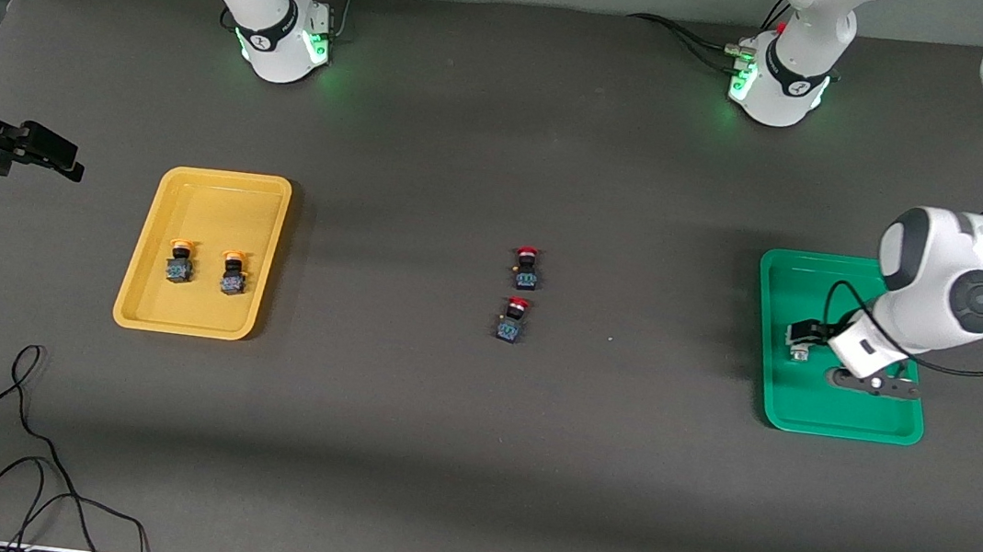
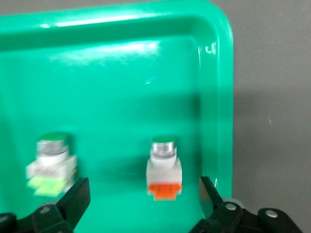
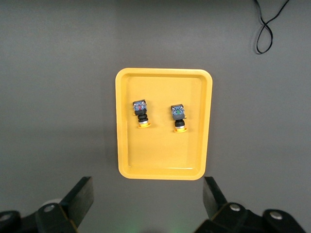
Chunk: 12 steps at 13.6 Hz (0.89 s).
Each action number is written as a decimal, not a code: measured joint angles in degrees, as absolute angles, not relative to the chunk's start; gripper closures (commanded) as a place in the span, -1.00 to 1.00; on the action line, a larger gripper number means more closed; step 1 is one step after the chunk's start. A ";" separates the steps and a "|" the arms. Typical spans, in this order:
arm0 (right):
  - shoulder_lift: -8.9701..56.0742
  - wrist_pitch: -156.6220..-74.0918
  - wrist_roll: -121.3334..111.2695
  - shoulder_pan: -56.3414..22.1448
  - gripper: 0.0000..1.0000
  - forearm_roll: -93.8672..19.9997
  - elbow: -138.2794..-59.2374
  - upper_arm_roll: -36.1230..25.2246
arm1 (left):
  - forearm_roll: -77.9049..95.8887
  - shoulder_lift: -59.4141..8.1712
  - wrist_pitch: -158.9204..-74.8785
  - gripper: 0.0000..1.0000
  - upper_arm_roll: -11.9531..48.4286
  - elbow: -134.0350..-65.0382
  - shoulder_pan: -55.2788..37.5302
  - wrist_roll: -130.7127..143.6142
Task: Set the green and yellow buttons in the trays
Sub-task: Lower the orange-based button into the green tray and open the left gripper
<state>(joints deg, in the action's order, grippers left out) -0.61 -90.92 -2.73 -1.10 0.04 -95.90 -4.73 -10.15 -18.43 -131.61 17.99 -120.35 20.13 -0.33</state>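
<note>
The green tray [image 1: 788, 287] lies at the left arm's end of the table. In the left wrist view two white-bodied green-capped buttons lie in the green tray [image 2: 121, 87]: one with an orange base [image 2: 164, 167], one with a light-green base [image 2: 52, 164]. My left gripper [image 1: 874, 383] hangs low over this tray, open and empty [image 2: 144, 187], its fingers either side of the orange-based button. The yellow tray [image 1: 213, 203] holds two yellow-capped buttons [image 1: 179, 261] [image 1: 234, 273]. My right gripper [image 1: 61, 157] waits open in the air at the right arm's end; the yellow tray [image 3: 163, 155] shows in its wrist view.
Two black-bodied red-capped buttons [image 1: 527, 268] [image 1: 512, 319] lie on the grey mat at mid-table, between the trays. Loose black cables [image 1: 19, 444] lie near the front edge at the right arm's end.
</note>
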 measured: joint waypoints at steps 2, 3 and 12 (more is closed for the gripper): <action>-0.62 -90.93 -2.69 -1.09 -1.00 0.04 -95.62 -4.73 | -10.09 -14.61 -120.22 -0.98 18.92 -115.41 20.07 -0.33; -0.62 -90.93 -2.69 -1.09 -1.00 0.04 -95.48 -4.73 | -10.04 -13.10 -113.79 -0.98 19.91 -111.92 20.05 -0.33; -0.62 -90.93 -2.68 -1.07 -1.00 0.08 -94.99 -4.72 | -7.87 -10.51 -83.09 -1.00 27.63 -85.03 19.53 -0.32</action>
